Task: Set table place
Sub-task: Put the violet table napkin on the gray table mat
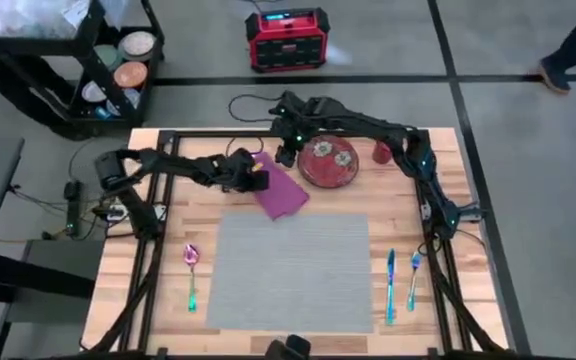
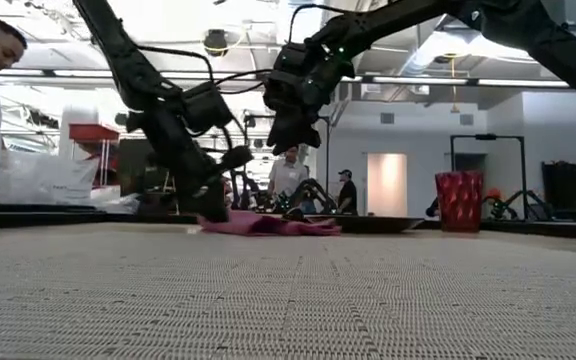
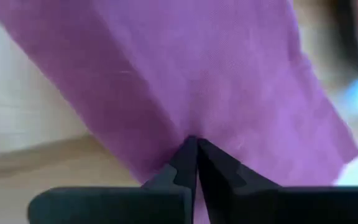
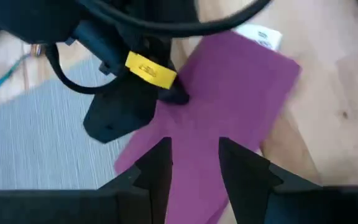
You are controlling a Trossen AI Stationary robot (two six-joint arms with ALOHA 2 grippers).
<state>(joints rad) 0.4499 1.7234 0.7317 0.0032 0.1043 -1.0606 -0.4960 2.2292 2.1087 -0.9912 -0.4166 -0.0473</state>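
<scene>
- Spoon point(image 1: 192, 268) lies near the table's point(image 1: 118, 290) left edge.
- Left gripper point(image 1: 259, 176) is clamped on the napkin point(image 1: 283, 190), beyond the mat's point(image 1: 290, 270) far edge.
- Right gripper point(image 1: 285, 152) hangs apart above the napkin.
- Plate point(image 1: 328, 163) sits by the far edge.

A magenta napkin point(image 1: 279, 188) lies at twelve o'clock, a red flowered plate point(image 1: 329, 162) and red cup point(image 1: 382, 152) toward one. A spoon point(image 1: 192, 274) sits at nine; a knife point(image 1: 391, 284) and another utensil point(image 1: 414, 276) at three.
</scene>
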